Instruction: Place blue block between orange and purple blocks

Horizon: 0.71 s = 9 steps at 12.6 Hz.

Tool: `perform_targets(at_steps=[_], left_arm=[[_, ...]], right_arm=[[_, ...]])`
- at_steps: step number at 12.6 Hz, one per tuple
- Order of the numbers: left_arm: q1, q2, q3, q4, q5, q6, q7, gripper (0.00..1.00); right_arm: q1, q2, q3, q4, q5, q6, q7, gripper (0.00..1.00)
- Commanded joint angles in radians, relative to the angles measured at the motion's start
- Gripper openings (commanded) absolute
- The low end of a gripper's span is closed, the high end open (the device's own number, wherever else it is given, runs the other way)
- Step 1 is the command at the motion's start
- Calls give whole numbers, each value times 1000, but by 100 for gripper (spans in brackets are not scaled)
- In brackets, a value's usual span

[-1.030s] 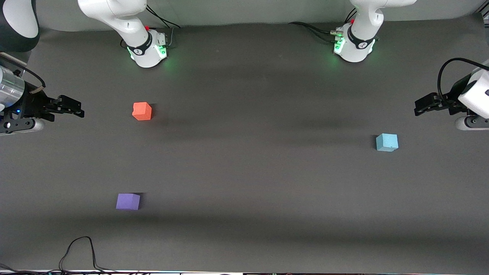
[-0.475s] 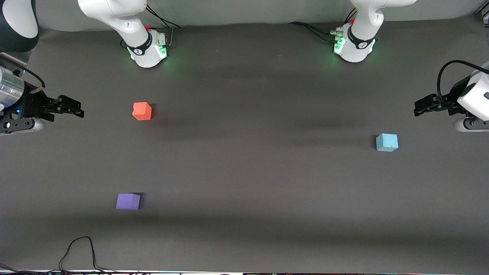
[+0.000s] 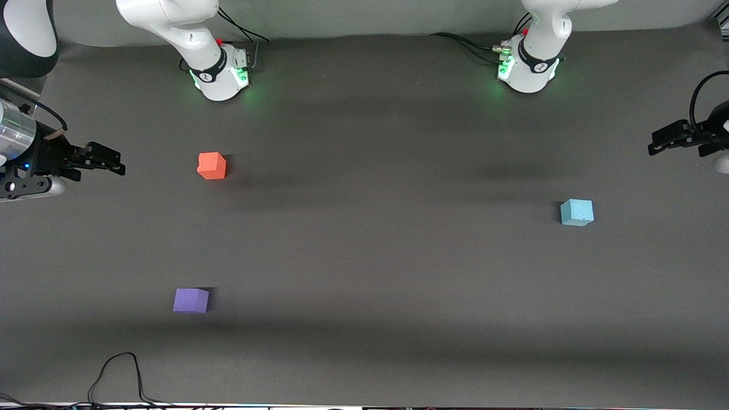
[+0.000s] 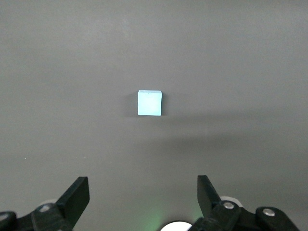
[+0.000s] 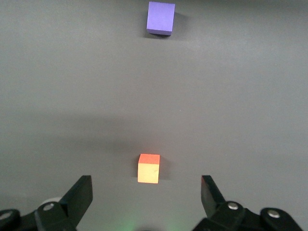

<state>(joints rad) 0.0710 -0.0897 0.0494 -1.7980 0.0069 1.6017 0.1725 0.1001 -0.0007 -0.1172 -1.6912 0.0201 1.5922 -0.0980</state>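
The blue block (image 3: 577,212) sits on the dark table toward the left arm's end; in the left wrist view the blue block (image 4: 149,103) lies well ahead of the fingers. The orange block (image 3: 212,165) and the purple block (image 3: 191,300) sit toward the right arm's end, the purple one nearer the front camera. Both show in the right wrist view, the orange block (image 5: 148,168) and the purple block (image 5: 160,18). My left gripper (image 3: 660,143) is open and empty over the table's end, also seen in its wrist view (image 4: 143,192). My right gripper (image 3: 115,162) is open and empty, waiting over the table beside the orange block, also in its wrist view (image 5: 147,192).
The bases of two other arms stand along the table's back edge, with cables (image 3: 467,42) beside them. A loose black cable (image 3: 119,370) lies at the table's front edge, nearer the camera than the purple block.
My left gripper has drawn back toward the left arm's end of the table, away from the blue block. The right arm and the three blocks have not moved.
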Motion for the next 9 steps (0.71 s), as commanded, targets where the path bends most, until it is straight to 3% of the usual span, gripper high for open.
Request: perform_targets(at_steps=[1, 5, 6, 9], left_arm=[[-10, -35, -8, -87, 19, 62, 12, 100], [-16, -12, -10, -308, 19, 329, 13, 100], [-20, 22, -11, -381, 19, 445, 13, 100], [-23, 131, -13, -417, 21, 590, 13, 100]], right_arm=[[12, -24, -10, -24, 0, 14, 0, 100], [1, 1, -13, 24, 1, 18, -2, 100], [-5, 22, -31, 51, 18, 18, -2, 100], [-8, 41, -47, 71, 23, 18, -2, 100]])
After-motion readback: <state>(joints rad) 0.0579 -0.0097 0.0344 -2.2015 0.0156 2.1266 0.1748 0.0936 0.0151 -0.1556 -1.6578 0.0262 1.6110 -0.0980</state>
